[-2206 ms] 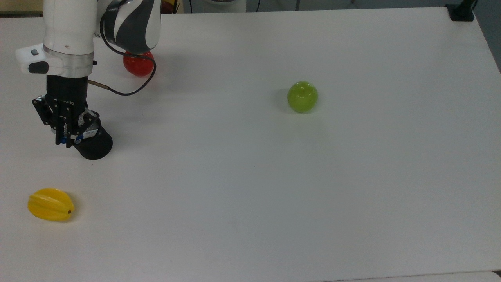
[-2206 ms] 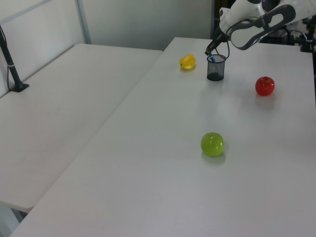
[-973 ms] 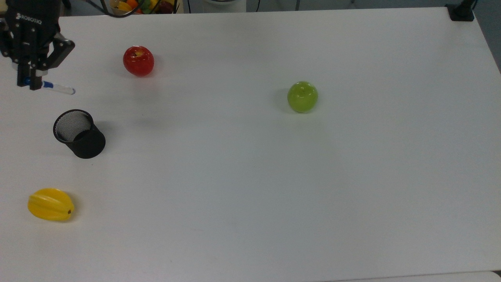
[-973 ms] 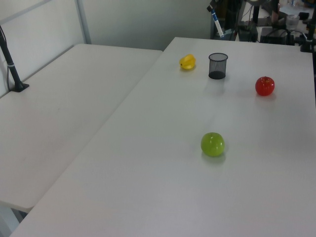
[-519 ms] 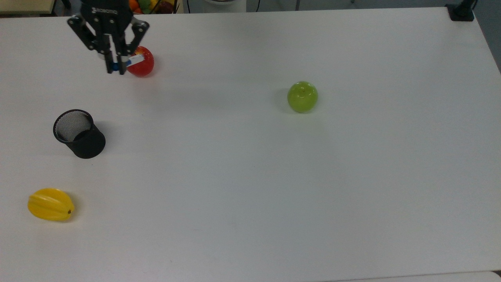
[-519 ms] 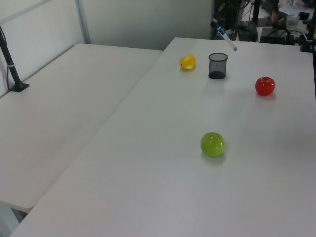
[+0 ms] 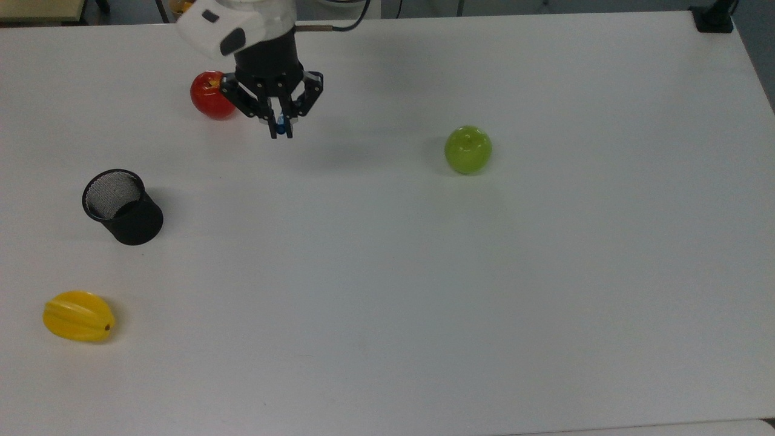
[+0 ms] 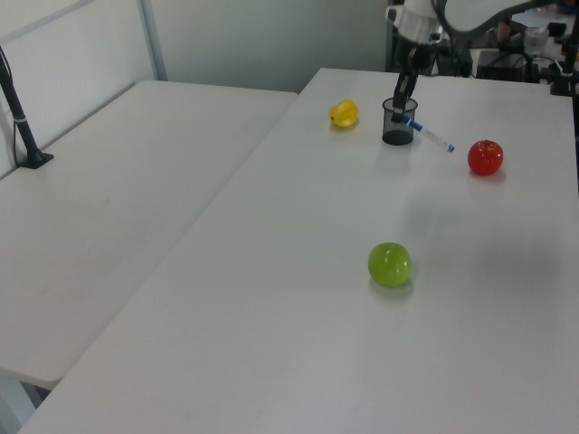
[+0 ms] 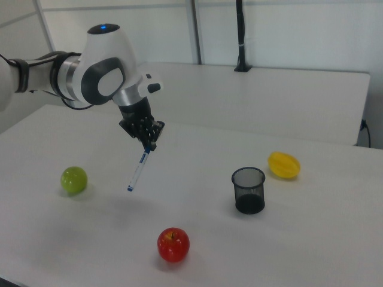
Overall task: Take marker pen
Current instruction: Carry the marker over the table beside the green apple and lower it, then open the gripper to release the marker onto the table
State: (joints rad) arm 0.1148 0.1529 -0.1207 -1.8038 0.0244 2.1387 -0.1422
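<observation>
The marker pen point(image 9: 137, 172), white-barrelled with a blue cap, hangs in the air above the table, tilted with its blue end tip lowest. My gripper point(image 9: 148, 146) is shut on its capped upper end. In the top view the gripper point(image 7: 280, 131) sits just right of a red apple point(image 7: 211, 95), and only the pen's blue cap point(image 7: 280, 127) shows between the fingers. In the left view the marker pen point(image 8: 432, 136) slants from the gripper point(image 8: 399, 114) toward the left view's right.
A black mesh cup point(image 7: 123, 208) stands toward the top view's left, with a yellow starfruit point(image 7: 79, 316) below it. A green apple point(image 7: 468, 149) lies at the middle right. The white table point(image 7: 424, 303) is bare elsewhere.
The gripper lifted the pen out of the black cup, then carried it toward the top view's right, past the red apple, and the pen's hanging angle shifted on the way.
</observation>
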